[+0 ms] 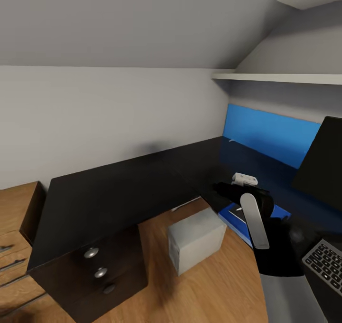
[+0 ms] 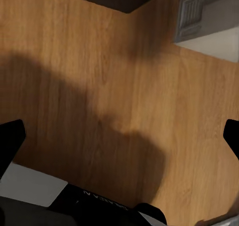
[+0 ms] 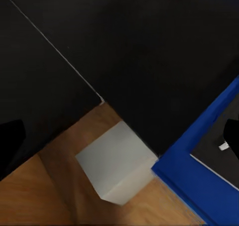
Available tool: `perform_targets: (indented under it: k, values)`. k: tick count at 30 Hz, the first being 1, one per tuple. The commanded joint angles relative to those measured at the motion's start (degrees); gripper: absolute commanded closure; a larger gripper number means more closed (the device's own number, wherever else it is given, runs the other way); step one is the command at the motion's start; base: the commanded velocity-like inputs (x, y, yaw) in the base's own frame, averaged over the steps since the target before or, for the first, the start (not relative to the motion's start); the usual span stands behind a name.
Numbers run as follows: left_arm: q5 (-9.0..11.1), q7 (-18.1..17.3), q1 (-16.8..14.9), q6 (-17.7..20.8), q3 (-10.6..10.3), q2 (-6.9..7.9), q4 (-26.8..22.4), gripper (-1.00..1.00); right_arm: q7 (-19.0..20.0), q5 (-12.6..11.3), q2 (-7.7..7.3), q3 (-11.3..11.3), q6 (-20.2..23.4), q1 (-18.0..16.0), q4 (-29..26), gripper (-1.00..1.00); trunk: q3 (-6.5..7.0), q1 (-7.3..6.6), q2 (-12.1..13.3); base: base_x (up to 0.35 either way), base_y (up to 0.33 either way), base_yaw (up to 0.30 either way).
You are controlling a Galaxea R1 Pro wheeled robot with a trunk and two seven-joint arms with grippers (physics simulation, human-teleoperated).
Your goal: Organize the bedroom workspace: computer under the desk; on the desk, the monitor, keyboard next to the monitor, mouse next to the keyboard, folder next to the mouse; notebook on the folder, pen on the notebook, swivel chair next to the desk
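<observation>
Standing by the corner of the glossy black desk, I see the right gripper hover over the dark top with its fingers spread wide and nothing between them, just beside the bright blue folder, which lies flat with the small black notebook on it and a sliver of white, perhaps the pen, at the notebook's edge. The folder's near edge seems to jut past the desk over the wood floor, so a careless brush of the arm could, I think, slide the whole stack off. The light grey computer, a matte box with a vented end panel, stands on the floor in the angle of the desk, only partly beneath it as far as I can tell. The left gripper hangs open above bare planks. The thin black monitor and the keyboard sit at the right, near enough for a swinging elbow to clip them.
</observation>
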Motion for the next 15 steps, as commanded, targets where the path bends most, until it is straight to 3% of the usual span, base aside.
perform_targets:
  k: [1, 7, 15]
  values:
    - [0.46, -0.13, 0.03, 0.1, 0.13, -0.02, -0.06, -1.0, -0.58, -0.56, 0.0, 0.39, 0.13, -0.02, -0.07, -1.0, -0.05, -0.01, -0.03, -0.212, 0.0, 0.267]
    - [0.45, -0.05, 0.01, -0.16, 0.13, -0.02, -0.02, -1.0, -0.54, -0.56, -0.01, 0.77, 0.13, 0.01, -0.14, -1.0, -0.05, -0.01, -0.03, -0.278, 0.0, 0.272]
    - [0.47, -0.12, 0.03, -0.23, 0.13, -0.02, -0.09, -1.0, -0.43, -0.51, -0.21, 5.16, 0.07, 2.13, -1.44, -1.0, -0.05, -0.01, -0.03, -0.33, 0.0, 0.218]
